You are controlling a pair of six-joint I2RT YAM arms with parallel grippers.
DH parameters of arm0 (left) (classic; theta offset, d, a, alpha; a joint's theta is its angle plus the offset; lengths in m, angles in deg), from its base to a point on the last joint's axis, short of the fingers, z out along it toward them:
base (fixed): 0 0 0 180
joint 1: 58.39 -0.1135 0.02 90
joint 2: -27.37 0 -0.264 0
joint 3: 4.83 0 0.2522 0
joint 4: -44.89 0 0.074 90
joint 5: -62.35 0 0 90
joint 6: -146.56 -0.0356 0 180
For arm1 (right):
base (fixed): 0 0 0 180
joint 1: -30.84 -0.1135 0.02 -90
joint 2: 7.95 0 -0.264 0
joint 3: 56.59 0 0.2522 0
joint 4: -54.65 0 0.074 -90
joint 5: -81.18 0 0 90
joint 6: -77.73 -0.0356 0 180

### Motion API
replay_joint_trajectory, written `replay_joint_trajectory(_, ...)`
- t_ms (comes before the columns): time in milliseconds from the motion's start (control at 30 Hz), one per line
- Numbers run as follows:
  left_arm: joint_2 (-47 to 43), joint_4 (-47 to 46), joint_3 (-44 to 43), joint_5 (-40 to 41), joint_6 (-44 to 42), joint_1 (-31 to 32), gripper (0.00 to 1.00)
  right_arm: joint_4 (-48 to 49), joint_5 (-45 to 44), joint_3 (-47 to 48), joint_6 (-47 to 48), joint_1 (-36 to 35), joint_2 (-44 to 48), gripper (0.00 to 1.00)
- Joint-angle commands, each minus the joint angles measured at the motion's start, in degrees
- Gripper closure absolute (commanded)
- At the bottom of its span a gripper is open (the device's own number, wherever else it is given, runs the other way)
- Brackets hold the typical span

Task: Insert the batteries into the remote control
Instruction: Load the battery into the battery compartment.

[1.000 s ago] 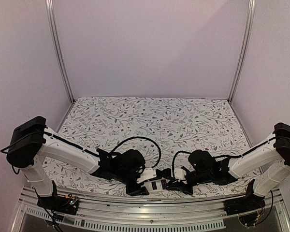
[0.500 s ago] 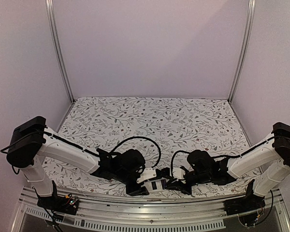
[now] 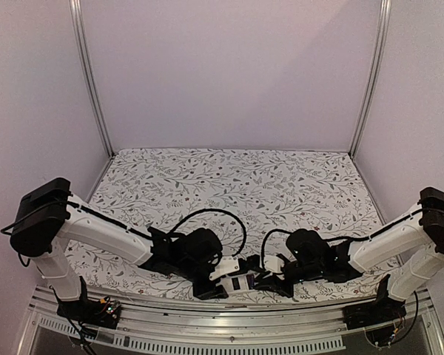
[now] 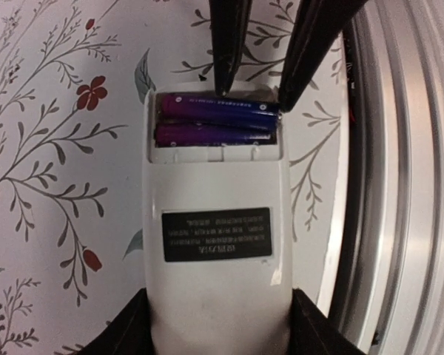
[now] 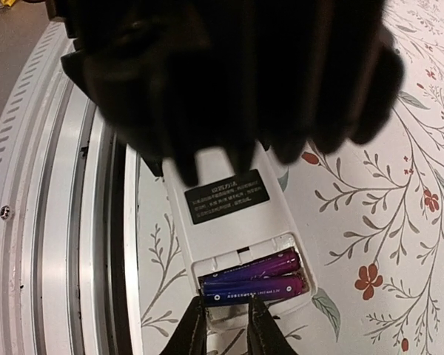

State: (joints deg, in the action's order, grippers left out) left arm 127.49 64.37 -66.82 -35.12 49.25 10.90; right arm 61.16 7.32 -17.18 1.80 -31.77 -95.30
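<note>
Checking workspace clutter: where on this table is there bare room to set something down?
The cloth is bare from the back wall almost to the near edge, side to side. Crowded only at the near edge, centre: the left gripper grips the remote, the right gripper sits at its battery end, beside the rail.

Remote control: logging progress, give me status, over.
Left claw clamped on remote control. Right claw slightly open at batteries; both in remote. No obstruction seen.
</note>
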Motion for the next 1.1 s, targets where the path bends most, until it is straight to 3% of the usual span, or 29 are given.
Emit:
replay_joint_trajectory(0,1.2,3.2,0.0,2.6,-0.2,-1.7,0.47,-3.3,-3.5,0.7,-1.1,0.3,2.9,0.8)
replay_joint_trajectory(500,2.4,3.9,-0.5,2.2,1.2,-1.5,0.48,-4.8,-3.0,2.2,-17.9,0.6,9.9,0.68)
replay_joint_trajectory(600,2.3,4.1,-0.6,2.4,1.8,-1.5,0.47,-8.8,-5.8,4.5,-27.4,0.6,10.1,0.65)
replay_joint_trajectory(767,2.7,4.4,-0.5,1.7,3.2,-1.5,0.47,-25.4,-9.3,12.0,-50.7,0.6,8.2,0.64)
replay_joint_trajectory(1067,4.6,5.5,-1.1,0.6,7.1,-1.1,0.48,-30.9,-3.5,12.1,-69.8,-0.1,7.4,0.62)
